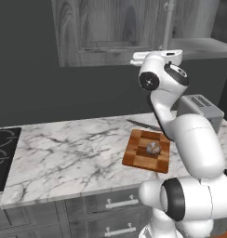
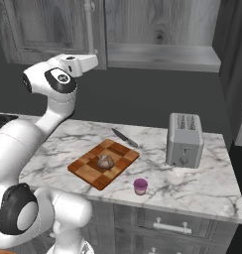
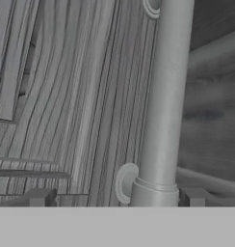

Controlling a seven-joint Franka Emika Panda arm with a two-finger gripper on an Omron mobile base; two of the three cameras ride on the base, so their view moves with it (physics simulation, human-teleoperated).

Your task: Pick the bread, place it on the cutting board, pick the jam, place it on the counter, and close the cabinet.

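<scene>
No legible text or labels (toaster (image 2: 184, 140) included)

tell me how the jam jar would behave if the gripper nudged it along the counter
The jam looks squat, so it would probably slide upright rather than tip. The marble counter looks smooth, so it may skid easily. It stands near the front edge, so a forward push could drop it.

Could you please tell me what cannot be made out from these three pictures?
- Hand, hand view: whether it touches the cabinet handle is hidden, though its fingertips show on either side.
- Cabinet, right base view: interior cut off by the top edge.
- Knife, left base view: its handle hidden behind the arm.
- Jam, right base view: label too small.
</scene>
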